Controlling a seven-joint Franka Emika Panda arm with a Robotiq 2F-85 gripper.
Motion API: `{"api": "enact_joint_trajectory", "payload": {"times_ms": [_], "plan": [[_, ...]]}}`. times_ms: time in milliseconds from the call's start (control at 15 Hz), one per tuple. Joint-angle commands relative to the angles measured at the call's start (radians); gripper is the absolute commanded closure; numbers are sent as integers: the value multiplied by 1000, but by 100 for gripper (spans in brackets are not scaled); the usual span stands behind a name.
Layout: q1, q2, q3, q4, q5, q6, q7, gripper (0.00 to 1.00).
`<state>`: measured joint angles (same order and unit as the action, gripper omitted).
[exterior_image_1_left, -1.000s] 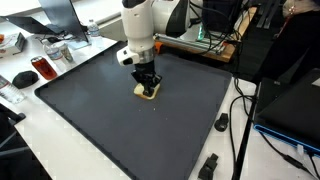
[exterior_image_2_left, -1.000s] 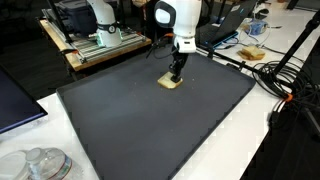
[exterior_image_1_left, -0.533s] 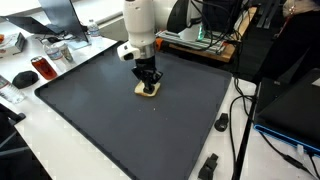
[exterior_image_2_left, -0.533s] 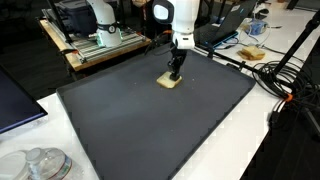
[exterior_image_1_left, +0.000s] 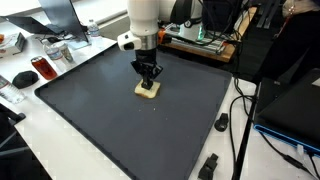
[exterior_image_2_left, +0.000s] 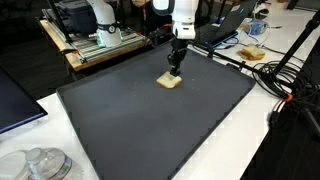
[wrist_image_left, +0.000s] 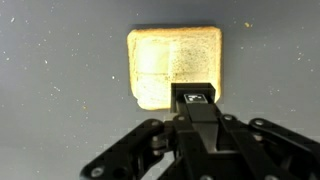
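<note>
A pale yellow square slice of bread lies flat on the dark grey mat, toward its far side. My gripper hangs just above the bread, pointing straight down, apart from it. In the wrist view the bread fills the upper middle. The gripper is nearly shut, its black fingers slightly apart, and its tips overlap the bread's near edge in the picture.
Beside the mat are a red can, a black mouse and small black parts. A wooden frame with another arm, a plate, cables and glassware surround it.
The gripper has risen straight up from the bread, which stays flat on the mat in the same place.
</note>
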<state>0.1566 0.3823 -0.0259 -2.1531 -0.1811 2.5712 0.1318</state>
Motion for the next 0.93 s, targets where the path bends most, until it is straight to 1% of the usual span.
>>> {"api": "enact_joint_trajectory", "payload": {"times_ms": [0,133,400,533,867], "plan": [[83,-24,-57,0,-142,-29,169,95],[122,-9,-75,26,-211,-58,254,95],[171,20,-78,75,-306,-141,372,95],[186,39,-68,105,-333,-191,401,95],[218,114,-51,200,-356,-300,437,95]]}}
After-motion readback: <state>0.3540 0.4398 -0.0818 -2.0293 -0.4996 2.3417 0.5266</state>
